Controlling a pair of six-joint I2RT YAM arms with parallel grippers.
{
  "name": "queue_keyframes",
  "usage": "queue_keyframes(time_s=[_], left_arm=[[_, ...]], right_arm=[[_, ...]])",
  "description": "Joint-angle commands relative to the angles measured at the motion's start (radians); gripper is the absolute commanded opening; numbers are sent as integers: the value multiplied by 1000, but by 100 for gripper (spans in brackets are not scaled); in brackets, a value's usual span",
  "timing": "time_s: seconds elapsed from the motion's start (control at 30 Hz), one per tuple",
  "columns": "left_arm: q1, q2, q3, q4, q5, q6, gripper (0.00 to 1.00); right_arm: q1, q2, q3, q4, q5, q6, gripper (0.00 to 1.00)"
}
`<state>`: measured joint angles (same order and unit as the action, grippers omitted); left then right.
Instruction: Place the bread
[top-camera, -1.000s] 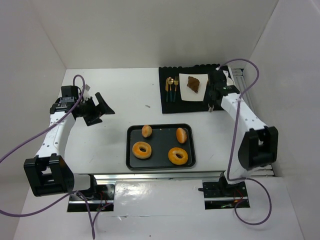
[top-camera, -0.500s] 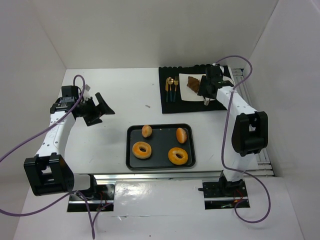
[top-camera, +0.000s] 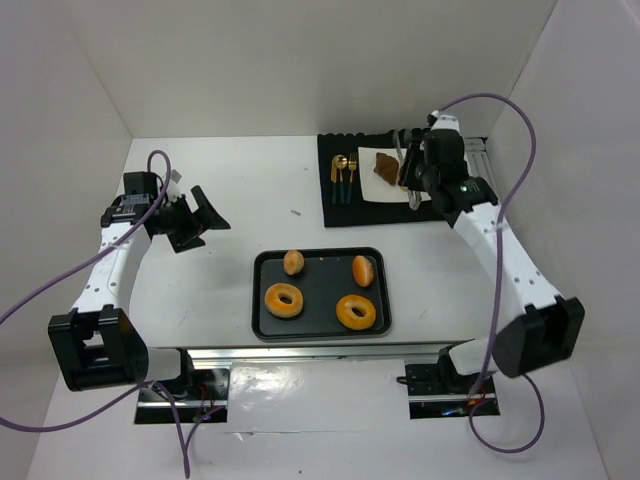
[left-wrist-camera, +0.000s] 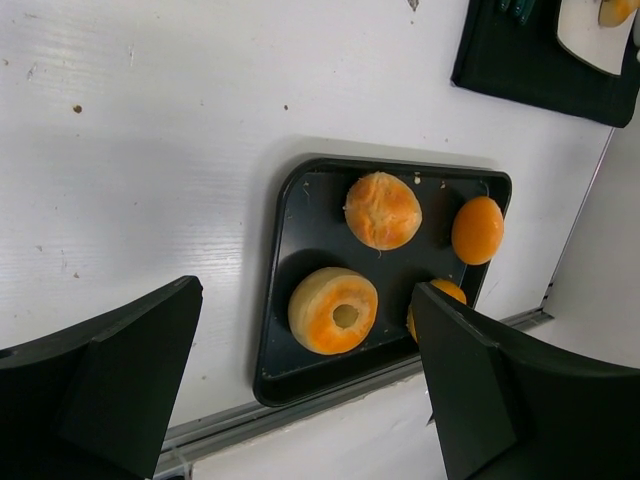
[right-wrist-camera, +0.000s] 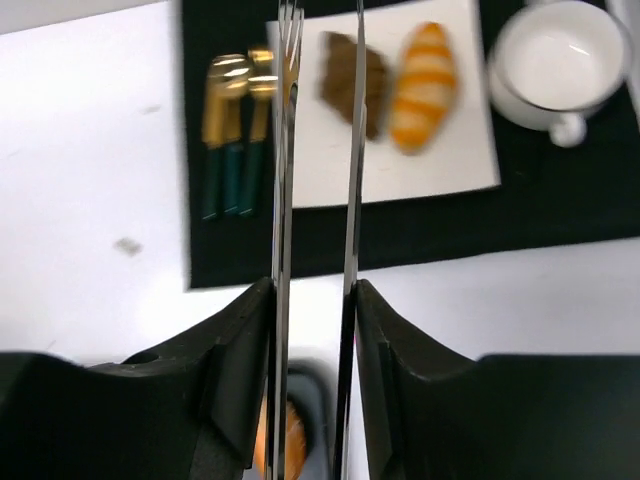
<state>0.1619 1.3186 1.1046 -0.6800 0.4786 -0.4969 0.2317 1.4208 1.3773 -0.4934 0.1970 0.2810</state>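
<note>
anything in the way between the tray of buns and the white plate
Nothing visible does. Only bare table and the edge of the black mat lie between the tray and the plate. The plate holds a brown piece and a striped roll; its near part is bare.

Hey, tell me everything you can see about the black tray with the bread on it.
The tray is a dark, matte rectangle with rounded corners and a low raised rim, probably metal. It lies flat on the white table, near its front edge and about midway across. On it sit, apart from each other, two bread rings in front and two round buns behind.
</note>
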Motion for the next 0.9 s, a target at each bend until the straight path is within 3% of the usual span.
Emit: queue_keyframes(time_s=[0.0,0.1,0.3,0.53,0.67,0.87], left_arm=[[-1,-19,-15,10,26,21,100],[-1,-30,-25,10,26,21,100],[-1,-30,-25,10,17,12,100],[-1,-30,-25,10,17,12,100],[-1,-21,-15,10,26,12,100],[-1,-30,-5,10,26,12,100]], right_arm=[[96,-109,-72,-65,-60,-28,43],[205,-181,-127,-117,-148,-58,43],[353,-210,-167,-286,-44,10,43],[347,-293,-332,-378,336,318,43],[290,-344,-446,-252,513,342,46],[202,-309,-638,86,582,284,49]])
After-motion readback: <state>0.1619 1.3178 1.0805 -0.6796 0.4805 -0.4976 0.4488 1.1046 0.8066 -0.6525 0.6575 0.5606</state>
